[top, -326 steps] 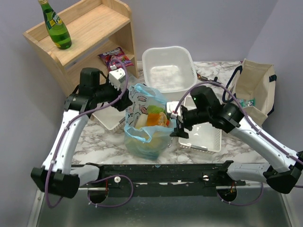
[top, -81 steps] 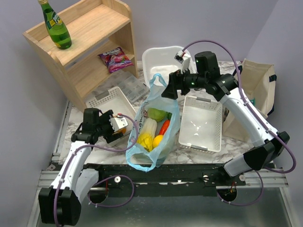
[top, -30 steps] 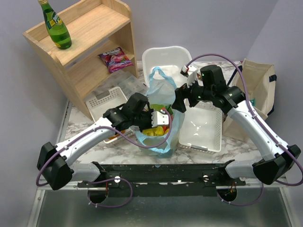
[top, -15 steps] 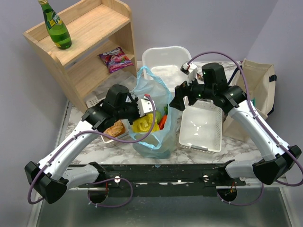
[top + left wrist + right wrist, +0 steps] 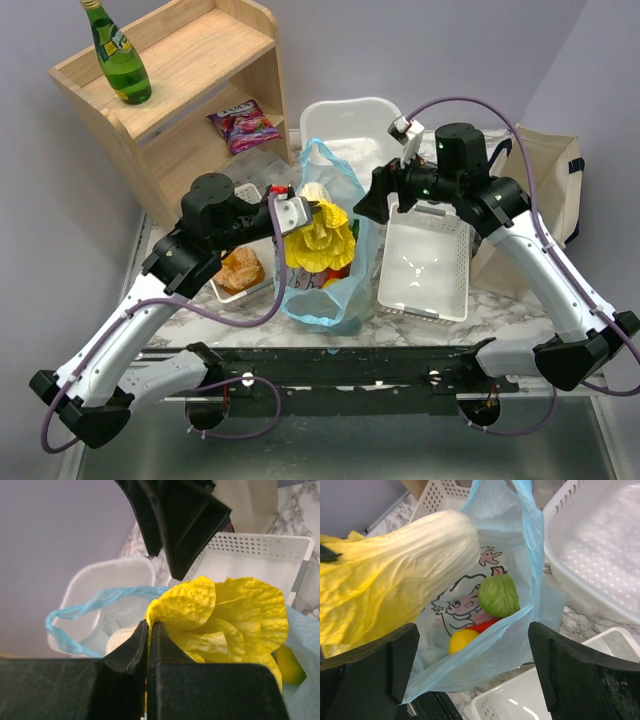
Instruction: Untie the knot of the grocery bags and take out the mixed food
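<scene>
The light-blue grocery bag (image 5: 335, 285) stands open in the middle of the table, one loop handle (image 5: 322, 153) sticking up; the knot is out of view. My left gripper (image 5: 297, 211) is shut on a leaf of the yellow-white cabbage (image 5: 320, 235) and holds it above the bag's mouth. The left wrist view shows the pads (image 5: 159, 639) pinching the yellow leaf (image 5: 225, 615). My right gripper (image 5: 368, 205) stands open beside the bag's right rim. Inside the bag (image 5: 530, 540) lie a green cabbage (image 5: 498, 595), a yellow fruit (image 5: 462, 641) and a carrot (image 5: 482, 626). My right gripper (image 5: 472, 635) holds nothing.
Bread (image 5: 240, 270) lies in a white basket (image 5: 228, 293) left of the bag. Another white basket (image 5: 425, 265) sits to the right, a white tub (image 5: 350, 125) behind. A wooden shelf (image 5: 190, 90) carries a green bottle (image 5: 117, 55) and a purple packet (image 5: 243, 124). A canvas tote (image 5: 540, 180) stands far right.
My left arm has risen and moved to the right, lifting the yellow-white cabbage out of the bag's mouth. The right gripper has shifted up and toward the back of the table, staying open.
</scene>
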### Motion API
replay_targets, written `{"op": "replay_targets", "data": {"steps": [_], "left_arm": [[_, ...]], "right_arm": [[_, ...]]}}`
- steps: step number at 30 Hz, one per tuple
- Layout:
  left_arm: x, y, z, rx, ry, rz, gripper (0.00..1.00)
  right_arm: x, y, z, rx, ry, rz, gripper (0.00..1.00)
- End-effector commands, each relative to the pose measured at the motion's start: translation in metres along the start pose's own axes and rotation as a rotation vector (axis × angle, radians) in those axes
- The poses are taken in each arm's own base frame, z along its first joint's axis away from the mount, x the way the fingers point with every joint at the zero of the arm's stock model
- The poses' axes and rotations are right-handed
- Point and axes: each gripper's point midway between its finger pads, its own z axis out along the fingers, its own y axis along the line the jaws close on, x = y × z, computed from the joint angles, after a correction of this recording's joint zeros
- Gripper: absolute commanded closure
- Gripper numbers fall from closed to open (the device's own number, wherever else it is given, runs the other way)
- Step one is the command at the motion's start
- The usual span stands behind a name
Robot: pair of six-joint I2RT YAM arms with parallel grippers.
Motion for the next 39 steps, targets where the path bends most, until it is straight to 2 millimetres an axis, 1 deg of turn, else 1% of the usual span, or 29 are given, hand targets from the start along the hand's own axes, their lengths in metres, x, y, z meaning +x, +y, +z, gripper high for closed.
{"op": "replay_targets", "data": {"steps": [1, 3, 5, 8, 10, 12, 13, 18, 23, 28, 29, 30, 31, 33, 34, 35, 37, 38, 39], "left_arm": [[-0.069, 0.000, -0.026, -0.009, -0.181, 0.314, 1.00], [-0.075, -0.008, -0.030, -0.012, -0.196, 0.465, 1.00], [-0.080, -0.014, -0.031, -0.024, -0.223, 0.611, 1.00], [-0.083, -0.019, -0.026, -0.048, -0.231, 0.789, 1.00], [-0.088, -0.020, -0.021, -0.078, -0.247, 0.891, 1.00], [-0.096, -0.021, -0.017, -0.121, -0.275, 0.982, 1.00], [-0.097, -0.022, -0.014, -0.131, -0.277, 1.022, 1.00], [-0.102, -0.023, 0.008, -0.156, -0.277, 1.115, 1.00], [-0.107, -0.017, 0.026, -0.203, -0.288, 1.165, 1.00], [-0.112, -0.006, 0.041, -0.258, -0.272, 1.194, 1.00], [-0.112, -0.004, 0.044, -0.266, -0.268, 1.198, 1.00], [-0.114, -0.003, 0.045, -0.274, -0.270, 1.203, 1.00], [-0.113, -0.002, 0.046, -0.275, -0.267, 1.208, 1.00], [-0.109, -0.004, 0.048, -0.269, -0.255, 1.216, 1.00], [-0.106, -0.005, 0.048, -0.265, -0.246, 1.217, 0.95], [-0.105, -0.006, 0.047, -0.265, -0.237, 1.219, 0.75], [-0.100, -0.007, 0.042, -0.265, -0.223, 1.208, 0.33], [-0.099, -0.007, 0.037, -0.275, -0.221, 1.190, 0.21], [-0.101, -0.005, 0.028, -0.292, -0.224, 1.150, 0.04]], "right_arm": [[-0.045, -0.002, -0.022, 0.070, -0.137, 0.204, 0.00], [-0.059, -0.005, -0.030, 0.015, -0.176, 0.364, 0.00], [-0.069, 0.002, -0.032, -0.072, -0.183, 0.462, 0.00], [-0.072, 0.013, -0.027, -0.189, -0.146, 0.551, 0.00], [-0.071, 0.024, -0.024, -0.271, -0.111, 0.603, 0.00], [-0.068, 0.031, -0.022, -0.337, -0.079, 0.632, 0.00], [-0.063, 0.033, -0.020, -0.356, -0.061, 0.661, 0.00], [-0.062, 0.047, -0.023, -0.463, -0.039, 0.667, 0.00], [-0.055, 0.049, -0.023, -0.479, -0.030, 0.672, 0.00], [-0.050, 0.063, -0.029, -0.526, -0.019, 0.642, 0.00], [-0.050, 0.065, -0.030, -0.530, -0.025, 0.629, 0.06], [-0.051, 0.065, -0.031, -0.527, -0.035, 0.619, 0.21], [-0.053, 0.062, -0.030, -0.509, -0.054, 0.604, 0.42], [-0.059, 0.053, -0.029, -0.449, -0.102, 0.568, 0.82], [-0.065, 0.048, -0.029, -0.422, -0.125, 0.559, 0.97], [-0.071, 0.042, -0.030, -0.401, -0.145, 0.555, 0.99], [-0.085, 0.025, -0.032, -0.363, -0.188, 0.561, 0.99], [-0.095, 0.015, -0.036, -0.348, -0.212, 0.566, 0.99], [-0.103, 0.003, -0.040, -0.332, -0.236, 0.578, 0.99]]}}
